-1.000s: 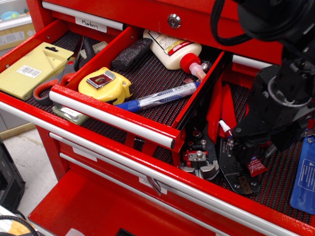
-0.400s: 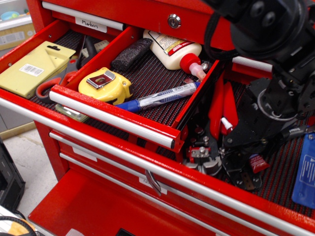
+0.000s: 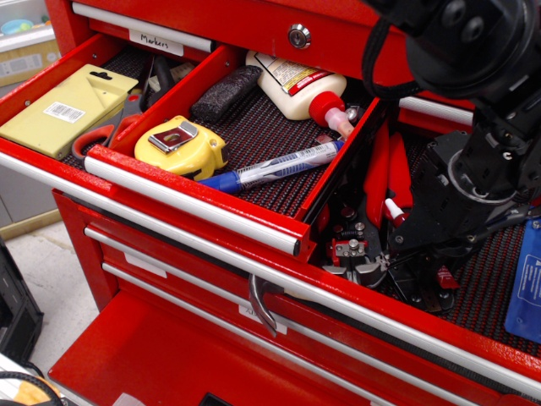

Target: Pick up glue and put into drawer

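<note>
Lower now, gripper (image 3: 423,275) covers glue (image 3: 447,278).

The narrow red drawer (image 3: 283,239) carries 5 things on its black ribbed liner: a yellow tape measure (image 3: 180,145); a blue-and-white marker (image 3: 275,167); a dark block (image 3: 225,93); a white glue bottle (image 3: 297,85); possibly small hardware (image 3: 352,111) beside its red cap.

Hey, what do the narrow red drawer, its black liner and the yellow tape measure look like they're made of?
The narrow red drawer looks like painted sheet metal: glossy red walls with thin folded edges. Its black ribbed liner seems to be rubber or foam mesh, matte and finely textured. The yellow tape measure appears to be a plastic case, smooth and shiny, with a silvery metal clip.
</note>
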Robot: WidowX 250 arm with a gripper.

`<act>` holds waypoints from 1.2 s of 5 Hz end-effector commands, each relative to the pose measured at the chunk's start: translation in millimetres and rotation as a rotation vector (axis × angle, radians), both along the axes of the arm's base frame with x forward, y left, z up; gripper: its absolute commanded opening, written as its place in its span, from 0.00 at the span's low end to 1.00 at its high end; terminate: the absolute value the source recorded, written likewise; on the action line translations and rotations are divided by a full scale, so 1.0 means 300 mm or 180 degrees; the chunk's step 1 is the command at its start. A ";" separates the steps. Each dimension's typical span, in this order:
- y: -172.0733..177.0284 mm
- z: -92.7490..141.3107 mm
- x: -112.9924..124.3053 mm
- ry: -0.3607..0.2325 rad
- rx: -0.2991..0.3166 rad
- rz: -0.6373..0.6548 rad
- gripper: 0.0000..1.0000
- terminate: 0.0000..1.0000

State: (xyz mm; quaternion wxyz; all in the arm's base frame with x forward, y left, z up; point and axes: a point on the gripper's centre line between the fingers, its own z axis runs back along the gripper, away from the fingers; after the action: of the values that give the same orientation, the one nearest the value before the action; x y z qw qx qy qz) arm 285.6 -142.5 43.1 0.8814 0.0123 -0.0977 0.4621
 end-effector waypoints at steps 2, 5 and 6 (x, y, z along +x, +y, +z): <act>0.116 0.331 0.023 0.0281 0.0583 -0.0464 0.00 0.00; 0.472 0.412 0.114 0.0199 0.0957 -0.1103 0.00 0.00; 0.472 0.412 0.114 0.0199 0.0957 -0.1103 1.00 0.00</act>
State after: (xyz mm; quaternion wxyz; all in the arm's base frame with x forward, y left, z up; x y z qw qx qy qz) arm 313.7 -3.9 143.1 0.9404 0.1528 -0.1111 0.2829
